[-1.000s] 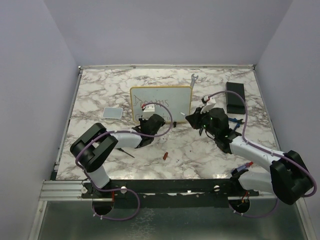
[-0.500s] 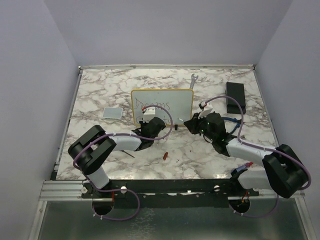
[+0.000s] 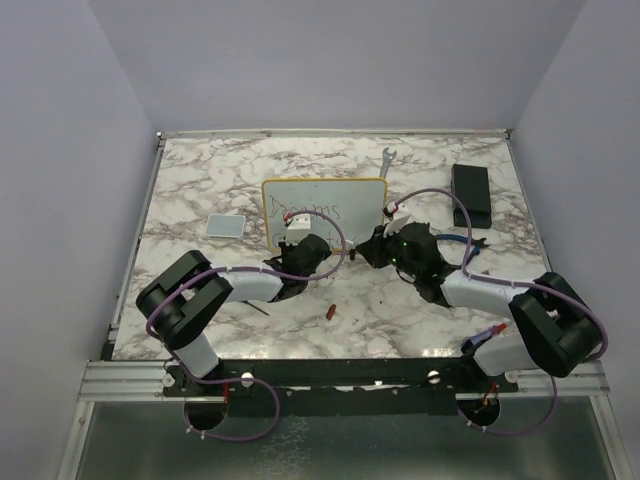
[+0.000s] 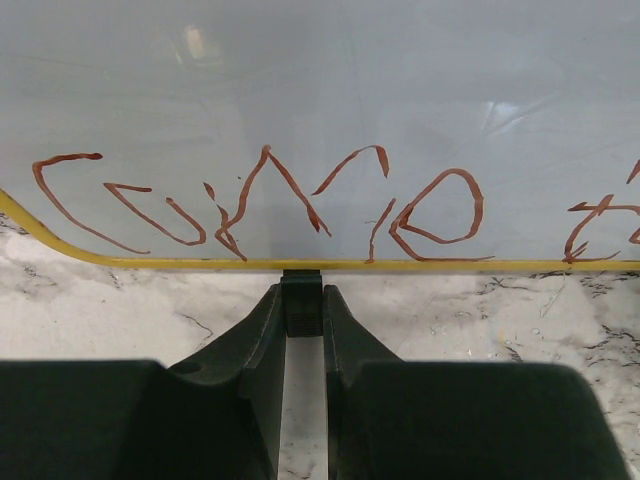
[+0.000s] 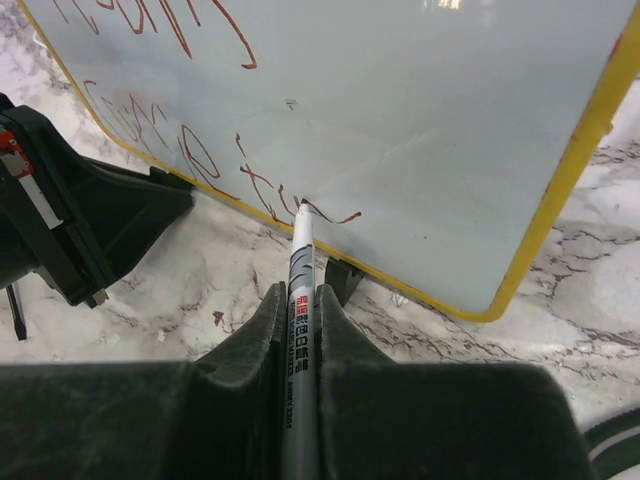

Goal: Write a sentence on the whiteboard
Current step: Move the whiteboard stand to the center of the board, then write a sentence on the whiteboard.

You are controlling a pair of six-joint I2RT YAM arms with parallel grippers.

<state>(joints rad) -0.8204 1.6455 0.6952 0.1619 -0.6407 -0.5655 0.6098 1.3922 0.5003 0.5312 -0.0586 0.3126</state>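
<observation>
Yellow-framed whiteboard (image 3: 325,205): right pincer (image 5: 297,293) clamping grey marker (image 5: 300,250) moved in, tip finishing sentence (image 4: 262,200); left pincer (image 4: 302,298) grips black foot (image 4: 302,305).

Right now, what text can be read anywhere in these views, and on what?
"Dreams": board, top line, handwritten.
"come": board, lower line, clear in the left wrist view.
"tr", unfinished: board, lower line, at the marker tip.
Marker barrel print: too small to read.
</observation>
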